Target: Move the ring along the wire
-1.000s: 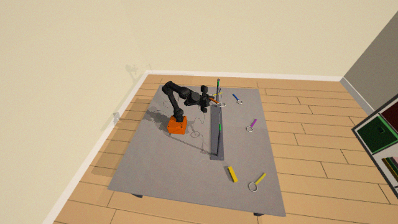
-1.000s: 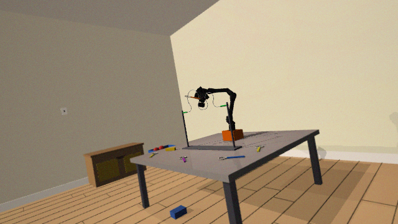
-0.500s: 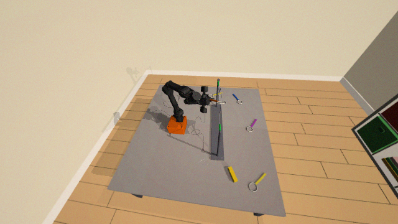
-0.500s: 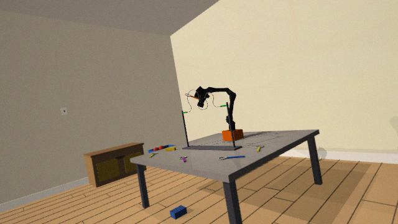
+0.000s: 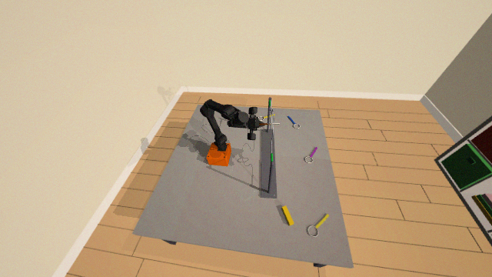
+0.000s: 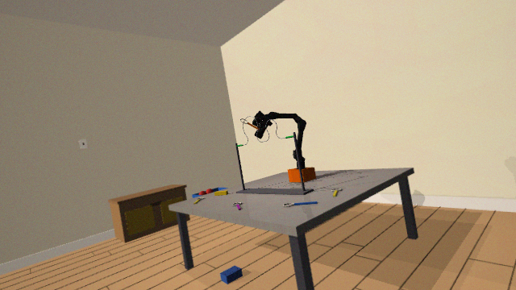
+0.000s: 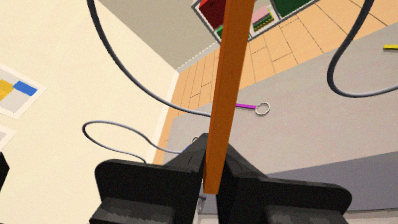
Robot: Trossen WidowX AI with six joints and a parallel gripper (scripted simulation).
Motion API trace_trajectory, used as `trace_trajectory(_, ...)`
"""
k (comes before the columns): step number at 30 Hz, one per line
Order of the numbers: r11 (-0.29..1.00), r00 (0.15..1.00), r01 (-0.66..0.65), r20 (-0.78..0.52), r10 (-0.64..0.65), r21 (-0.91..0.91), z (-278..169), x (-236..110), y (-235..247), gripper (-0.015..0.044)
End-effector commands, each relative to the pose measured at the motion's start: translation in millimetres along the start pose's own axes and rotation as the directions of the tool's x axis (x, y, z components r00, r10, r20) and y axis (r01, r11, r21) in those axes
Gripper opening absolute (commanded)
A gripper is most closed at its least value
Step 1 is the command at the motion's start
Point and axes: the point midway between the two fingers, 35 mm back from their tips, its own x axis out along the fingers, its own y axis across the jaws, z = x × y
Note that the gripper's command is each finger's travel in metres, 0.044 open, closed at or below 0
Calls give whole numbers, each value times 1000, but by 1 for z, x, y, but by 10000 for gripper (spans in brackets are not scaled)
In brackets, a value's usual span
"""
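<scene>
The gripper is nearly closed, clamping the long, flat orange handle at its lower end

We take this for a plain room of a home used as a test corner: wood plank flooring, cream walls with a white skirting board, and a grey table standing in the corner. To the left of the table a low wooden cabinet sits against the wall, and to the table's right, in the top view, a bookshelf holds coloured books. Small ring tools lie scattered on the table, and a blue block lies on the floor in front of it.
</scene>
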Motion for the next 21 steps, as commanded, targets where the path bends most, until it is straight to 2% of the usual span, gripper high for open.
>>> trace_trajectory(1,998,999,38,5,-37,-56,1,0,-2,-150)
trace_trajectory(21,948,984,176,44,-170,-264,2,-1,-12,-150)
